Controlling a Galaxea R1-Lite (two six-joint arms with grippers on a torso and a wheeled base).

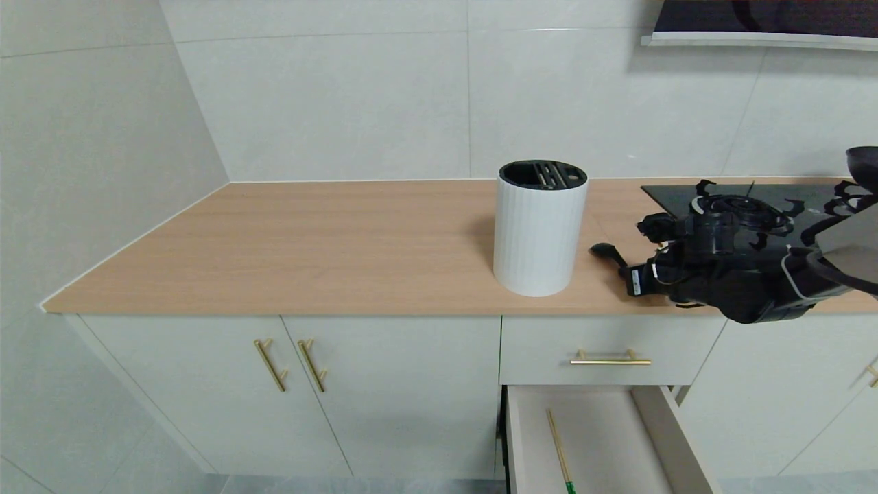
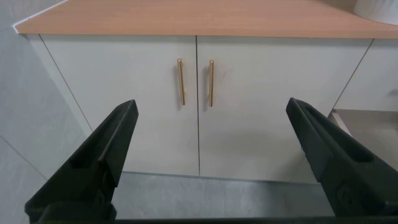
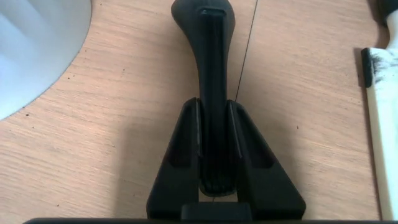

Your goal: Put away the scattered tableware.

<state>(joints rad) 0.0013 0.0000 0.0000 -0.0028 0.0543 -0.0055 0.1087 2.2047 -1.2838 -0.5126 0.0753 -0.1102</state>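
Black utensil handle [image 3: 211,62] was pinched between the right gripper's [image 3: 213,109] fingers [image 3: 183,146], low over the tabletop [image 3: 112,137]; the left gripper's [image 2: 211,134] fingers [image 2: 102,155] stood spread wide before the cabinet doors [image 2: 249,93]

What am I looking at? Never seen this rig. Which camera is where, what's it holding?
It is a two-armed robot at a kitchen counter. The wide picture comes from a camera on its head; the other two from cameras on its wrists, looking along each claw. On the counter stand a white holder and, farther right, a stove. The right claw is shut on a black handle beside the holder. The left claw is open and empty, facing cabinet doors. Below, a drawer stands open with chopsticks in it.
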